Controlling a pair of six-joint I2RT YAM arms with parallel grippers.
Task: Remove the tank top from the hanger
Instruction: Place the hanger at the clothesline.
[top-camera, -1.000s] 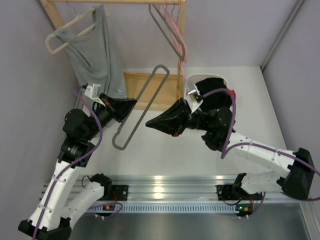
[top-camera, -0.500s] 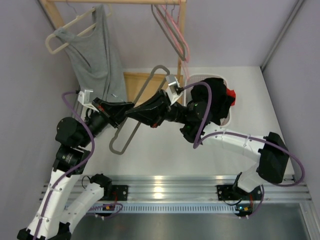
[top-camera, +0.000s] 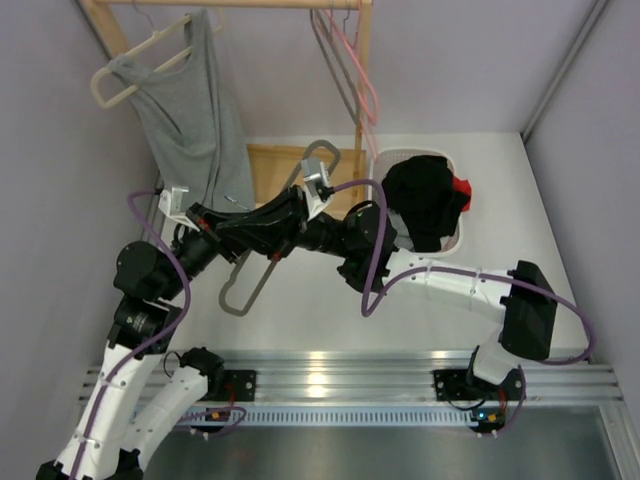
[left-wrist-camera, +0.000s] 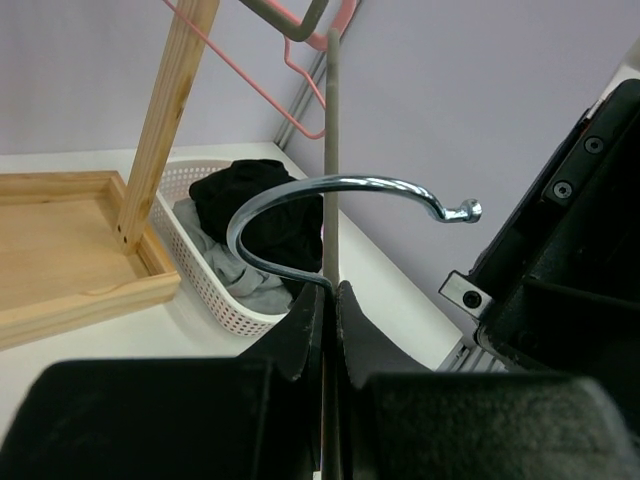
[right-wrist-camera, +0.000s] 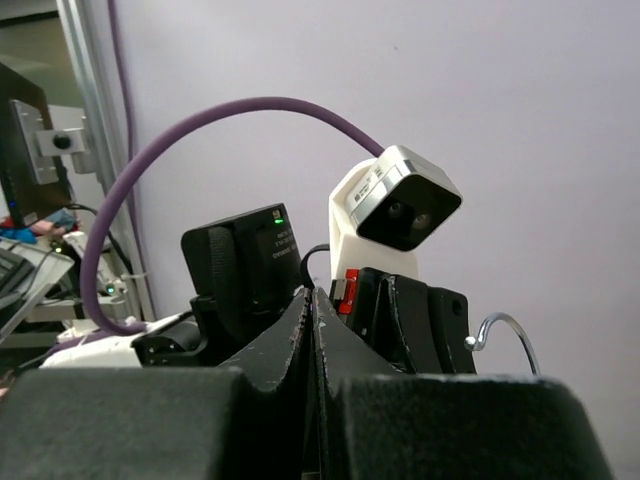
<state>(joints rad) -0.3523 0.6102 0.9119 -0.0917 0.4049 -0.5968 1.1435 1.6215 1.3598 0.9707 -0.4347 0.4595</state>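
The grey tank top (top-camera: 195, 110) hangs on a cream hanger (top-camera: 120, 82) from the wooden rail at the back left, and neither gripper touches it. My left gripper (top-camera: 262, 240) (left-wrist-camera: 331, 290) is shut on a separate bare grey hanger (left-wrist-camera: 331, 150), gripping it just below its metal hook (left-wrist-camera: 340, 183). My right gripper (top-camera: 232, 220) (right-wrist-camera: 311, 292) reaches across to the left and lies right over the left gripper. Its jaws are shut with nothing between them. In the right wrist view the left arm's wrist camera (right-wrist-camera: 395, 205) is straight ahead and close.
A white basket (top-camera: 400, 153) with dark and red clothes stands right of the wooden rack post (top-camera: 362, 100). Pink and grey hangers (top-camera: 350, 70) hang on the rail. A wooden tray base (top-camera: 275, 165) lies under the rack. Purple cables loop off both arms.
The right arm has swung left from the table's middle until its shut gripper overlaps the left gripper. The left gripper keeps its hold on the grey hanger, which shifted slightly.
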